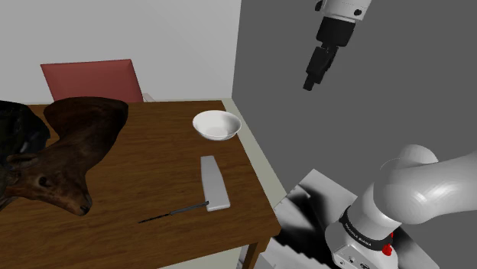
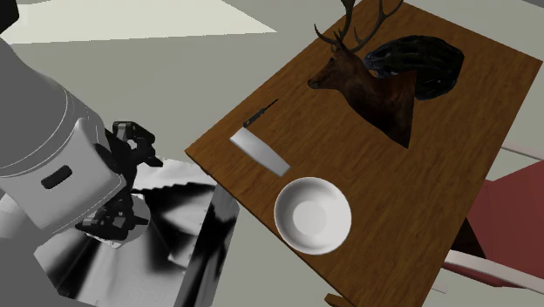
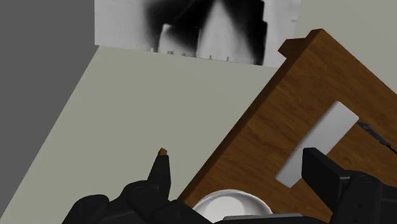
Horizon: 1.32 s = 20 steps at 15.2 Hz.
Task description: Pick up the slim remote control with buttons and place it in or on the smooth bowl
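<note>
Black fingers of the gripper (image 3: 238,159) stand spread, clasping nothing. The white bowl (image 3: 229,203) lies under them, with the grey remote (image 3: 318,143) beyond it on the wooden table (image 3: 267,137). The shoulder view sets the gripper high, perhaps past the table's edge.

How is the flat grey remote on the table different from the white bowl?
The remote is long, slim and flat, while the bowl is round and hollow. The remote is plain grey, and the bowl is white. The remote lies flat, and the bowl stands with its open side up and nothing inside. Both rest on the brown wooden table, near the same edge, and they are apart from each other.
</note>
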Each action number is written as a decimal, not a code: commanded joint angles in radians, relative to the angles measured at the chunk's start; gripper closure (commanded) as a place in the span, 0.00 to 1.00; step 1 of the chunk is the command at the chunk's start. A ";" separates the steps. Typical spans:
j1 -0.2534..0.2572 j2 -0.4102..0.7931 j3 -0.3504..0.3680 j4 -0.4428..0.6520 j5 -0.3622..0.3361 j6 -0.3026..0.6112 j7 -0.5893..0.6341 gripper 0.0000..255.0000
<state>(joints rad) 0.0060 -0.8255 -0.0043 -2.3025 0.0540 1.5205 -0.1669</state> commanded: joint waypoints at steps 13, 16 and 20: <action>-0.014 0.088 0.300 -0.185 0.171 0.278 0.437 0.00; -0.024 0.157 0.380 -0.193 0.202 0.358 0.546 0.00; -0.048 0.275 0.489 -0.181 0.224 0.468 0.697 0.00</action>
<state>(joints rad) -0.0366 -0.5802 0.4548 -2.4878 0.2720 1.9600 0.4856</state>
